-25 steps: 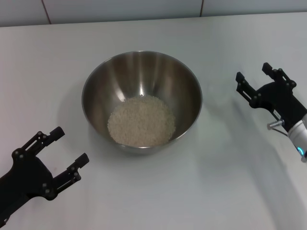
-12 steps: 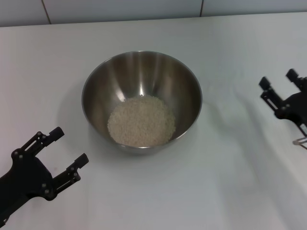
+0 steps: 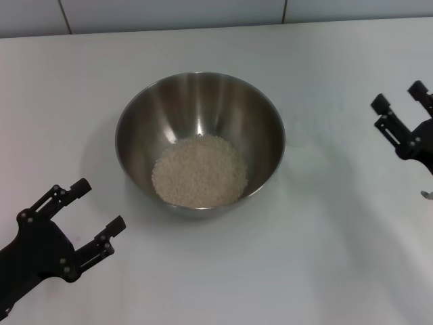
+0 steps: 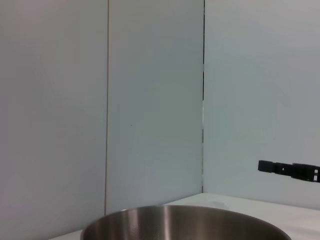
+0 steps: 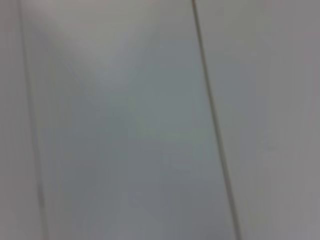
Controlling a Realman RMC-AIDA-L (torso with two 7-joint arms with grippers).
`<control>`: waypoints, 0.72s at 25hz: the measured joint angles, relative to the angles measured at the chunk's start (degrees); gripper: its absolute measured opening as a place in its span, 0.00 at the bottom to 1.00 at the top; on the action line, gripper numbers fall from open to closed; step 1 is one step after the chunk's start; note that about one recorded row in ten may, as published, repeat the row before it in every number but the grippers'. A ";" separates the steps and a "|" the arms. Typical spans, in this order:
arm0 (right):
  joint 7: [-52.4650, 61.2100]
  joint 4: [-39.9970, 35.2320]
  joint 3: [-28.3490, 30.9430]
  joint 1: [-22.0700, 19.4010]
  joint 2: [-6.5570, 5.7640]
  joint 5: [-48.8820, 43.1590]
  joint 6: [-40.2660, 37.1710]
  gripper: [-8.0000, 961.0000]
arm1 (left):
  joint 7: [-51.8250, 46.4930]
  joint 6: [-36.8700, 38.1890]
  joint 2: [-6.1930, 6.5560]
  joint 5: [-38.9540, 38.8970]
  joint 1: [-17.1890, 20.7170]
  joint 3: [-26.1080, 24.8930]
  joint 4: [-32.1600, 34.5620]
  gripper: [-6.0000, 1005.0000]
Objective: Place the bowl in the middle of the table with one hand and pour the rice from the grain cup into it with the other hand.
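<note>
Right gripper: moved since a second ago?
Yes. The right gripper has drawn away from the bowl, toward the table's right edge; open, empty.

We seem to be in a bare test room rather than a lived-in kitchen; the table (image 3: 325,271) is plain white, and a wall (image 3: 169,13) of large pale grey tiles with thin dark joints runs along its far edge. On it we see only a steel bowl (image 3: 203,108) holding rice (image 3: 199,170); the wrist views show the same tiled wall.
</note>
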 joint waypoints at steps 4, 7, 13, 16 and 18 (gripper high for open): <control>2.48 -2.20 -0.04 1.70 -1.28 -6.70 -4.88 0.78 | -0.28 -0.25 0.05 0.21 -0.25 0.13 0.44 0.80; 7.57 -6.77 -3.14 4.61 -2.85 -11.98 -10.91 0.78 | -0.39 -0.35 0.14 0.27 -0.44 0.21 0.62 0.80; 13.74 -12.96 -15.23 8.46 -4.48 -12.56 -16.36 0.78 | -1.27 -0.17 0.70 0.37 -1.75 0.54 0.85 0.80; 13.93 -14.78 -19.11 9.12 -4.69 -12.56 -17.93 0.78 | -3.11 -0.17 1.09 0.45 -2.34 0.63 1.25 0.80; 13.80 -15.89 -21.57 9.34 -4.74 -12.57 -18.66 0.78 | -3.83 -0.12 1.33 0.62 -2.84 0.68 1.40 0.80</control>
